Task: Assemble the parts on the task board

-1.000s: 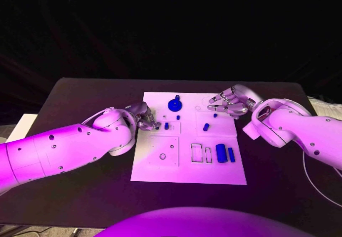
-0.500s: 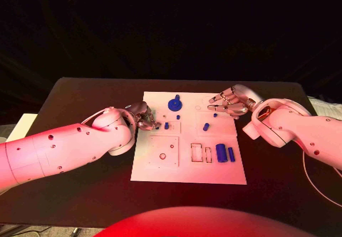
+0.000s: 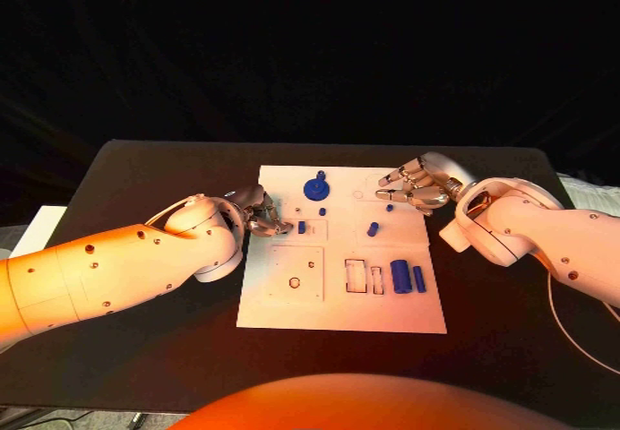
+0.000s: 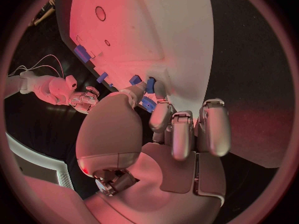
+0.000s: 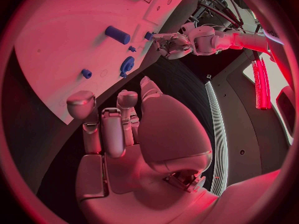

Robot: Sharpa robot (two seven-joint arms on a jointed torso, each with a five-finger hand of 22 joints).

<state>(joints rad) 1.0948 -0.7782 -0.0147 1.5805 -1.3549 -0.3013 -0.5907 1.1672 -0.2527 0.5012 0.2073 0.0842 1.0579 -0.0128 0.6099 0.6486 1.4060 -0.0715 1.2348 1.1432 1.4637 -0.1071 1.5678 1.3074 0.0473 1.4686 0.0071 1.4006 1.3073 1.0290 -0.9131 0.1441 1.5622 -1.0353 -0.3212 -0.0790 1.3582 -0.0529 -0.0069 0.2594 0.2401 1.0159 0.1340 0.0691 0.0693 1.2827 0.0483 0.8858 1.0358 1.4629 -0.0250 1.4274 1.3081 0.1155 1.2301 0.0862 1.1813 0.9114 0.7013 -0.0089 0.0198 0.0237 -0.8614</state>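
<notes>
White is what I read first: the task board [image 3: 339, 305] lies flat in the middle of the black table [image 3: 155, 179]. On my left side, the left hand [image 3: 262, 215] sits at the board's left edge, fingers curled in close, and in the left wrist view its fingertips [image 4: 154, 88] pinch a small blue part [image 4: 150, 84]. Moving across, I see a round blue part with a peg [image 3: 316, 189] near the board's far edge, a tiny blue peg [image 3: 323, 212] just below it, then a short blue piece [image 3: 372, 230] toward the middle. Nearer me, a blue cylinder [image 3: 400, 276] and a slim blue bar [image 3: 418, 279] lie side by side beside outlined slots. At the far right corner, the right hand [image 3: 416, 190] hovers over the board with fingers loosely bent and apart, holding nothing that I can see.
</notes>
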